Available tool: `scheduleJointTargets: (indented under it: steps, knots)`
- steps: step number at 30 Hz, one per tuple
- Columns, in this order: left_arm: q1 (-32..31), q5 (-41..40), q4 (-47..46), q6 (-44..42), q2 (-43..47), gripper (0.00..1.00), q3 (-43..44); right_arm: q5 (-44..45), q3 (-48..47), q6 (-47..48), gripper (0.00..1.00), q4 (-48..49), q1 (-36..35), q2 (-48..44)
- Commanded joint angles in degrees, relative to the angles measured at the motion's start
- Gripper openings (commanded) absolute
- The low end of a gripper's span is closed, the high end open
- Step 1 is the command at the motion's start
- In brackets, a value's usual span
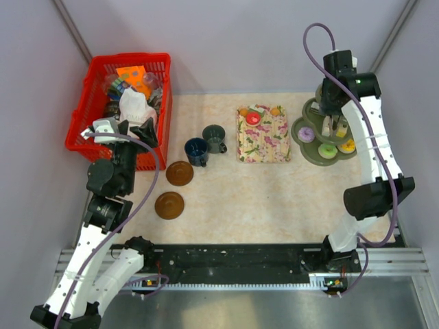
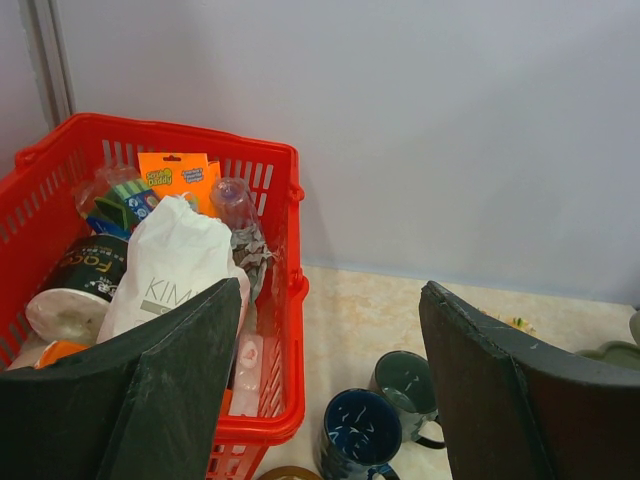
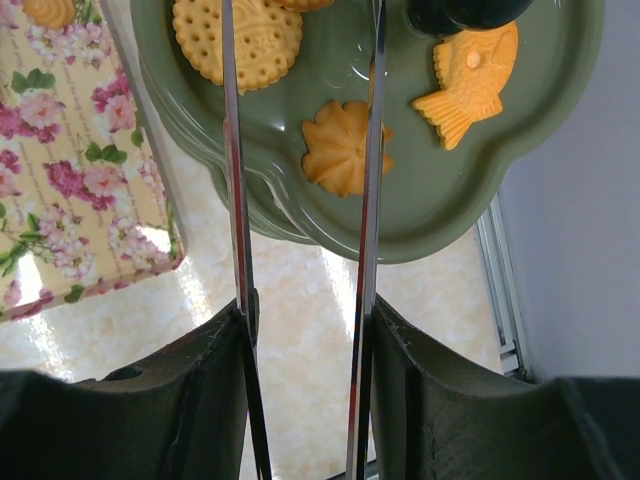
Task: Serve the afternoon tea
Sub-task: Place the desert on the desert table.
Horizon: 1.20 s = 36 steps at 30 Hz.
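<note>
My right gripper [image 3: 308,310] is shut on thin metal tongs [image 3: 231,180], whose two arms reach over the olive-green stand [image 3: 400,210]. A flower-shaped biscuit [image 3: 338,146] lies on that tier between the tong arms. A round biscuit [image 3: 237,40] and a fish-shaped one [image 3: 465,80] lie beside it. In the top view the stand [image 1: 305,149] holds several pastries at the right. My left gripper [image 1: 137,128] stands open and empty over the basket's right wall. The navy mug [image 1: 196,151] and dark-green mug [image 1: 214,138] stand mid-table, with two brown saucers [image 1: 180,173] [image 1: 169,205] in front of them.
A red basket [image 1: 89,103] full of mixed clutter sits at the back left, its rim [image 2: 285,300] just below my left fingers. A floral box [image 1: 263,140] with a red doughnut [image 1: 253,118] lies left of the stand. Walls close both sides.
</note>
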<state>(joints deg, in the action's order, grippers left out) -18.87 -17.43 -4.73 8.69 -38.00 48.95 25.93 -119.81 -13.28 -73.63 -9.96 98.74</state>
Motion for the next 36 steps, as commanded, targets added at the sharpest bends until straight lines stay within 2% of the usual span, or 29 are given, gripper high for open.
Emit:
scheduleJointTargets:
  steps: [1,10,22,36]
  knots:
    - [-0.2,0.5,-2.6,0.2,0.6,0.77,-0.2,2.1,-3.2,-0.3,0.43,3.0,0.7,0.5]
    - [-0.2,0.3,-2.6,0.0,0.6,0.77,-0.2,4.9,-3.1,-1.0,0.46,3.8,1.3,1.9]
    - [-0.2,0.2,-2.6,-0.2,0.6,0.77,-0.2,4.0,-3.2,-1.1,0.51,4.9,1.3,2.2]
    - [-0.1,0.2,-2.5,-0.2,0.5,0.77,-0.1,0.7,-2.8,0.1,0.52,6.2,1.3,-1.4]
